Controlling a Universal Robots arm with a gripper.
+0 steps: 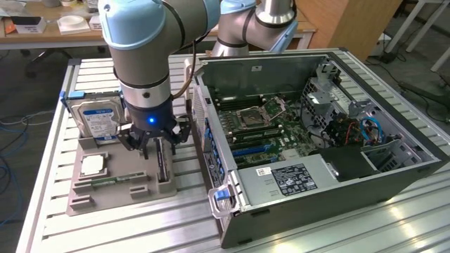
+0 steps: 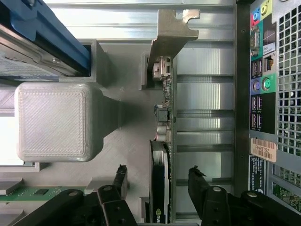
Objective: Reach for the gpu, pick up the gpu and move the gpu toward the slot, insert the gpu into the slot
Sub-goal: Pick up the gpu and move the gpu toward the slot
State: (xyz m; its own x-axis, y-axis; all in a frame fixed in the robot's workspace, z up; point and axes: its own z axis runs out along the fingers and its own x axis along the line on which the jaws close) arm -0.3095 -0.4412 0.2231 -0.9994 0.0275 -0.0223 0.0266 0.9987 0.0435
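With pincer [image 2: 159, 170] apart astride the upright gpu [image 2: 162, 157], nothing gripped. May tip the card in its grey holder [image 1: 105, 199] if closed off-centre, or crush small components [image 2: 161, 115].

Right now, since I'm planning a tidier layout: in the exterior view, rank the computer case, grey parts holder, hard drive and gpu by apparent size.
1. computer case
2. grey parts holder
3. hard drive
4. gpu, seen edge-on, so its place below the hard drive is unsure.
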